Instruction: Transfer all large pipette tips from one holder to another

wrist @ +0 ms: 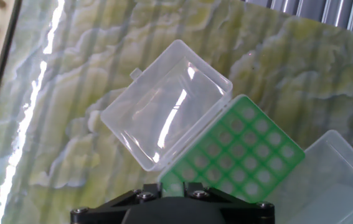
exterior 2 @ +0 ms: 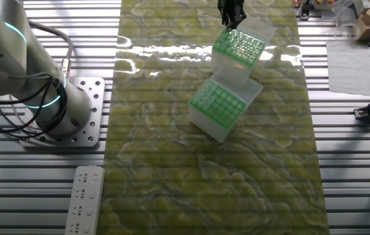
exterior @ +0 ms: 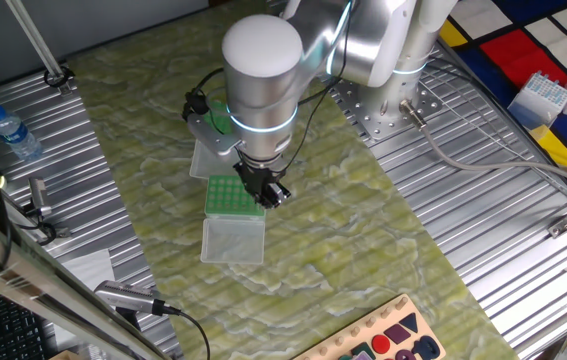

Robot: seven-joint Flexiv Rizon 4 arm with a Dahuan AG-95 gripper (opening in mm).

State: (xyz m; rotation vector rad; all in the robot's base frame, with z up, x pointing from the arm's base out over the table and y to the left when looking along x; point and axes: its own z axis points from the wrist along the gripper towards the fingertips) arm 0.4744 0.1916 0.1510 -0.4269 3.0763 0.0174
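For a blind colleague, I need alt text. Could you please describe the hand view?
A green-topped pipette tip box sits just ahead of the gripper, its clear hinged lid open and lying flat on the green marbled table mat. The grid holes look pale; whether they hold tips cannot be told. Part of another clear lid shows at the right.

Two green-topped tip boxes [exterior 2: 222, 108] [exterior 2: 237, 49]; one water bottle [exterior: 11, 132].

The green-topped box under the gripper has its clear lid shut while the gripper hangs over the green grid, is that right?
Not quite. The green-topped box has its clear lid flipped open and lying back on the mat, as the hand view shows. The rest holds: the gripper hangs over the green grid.
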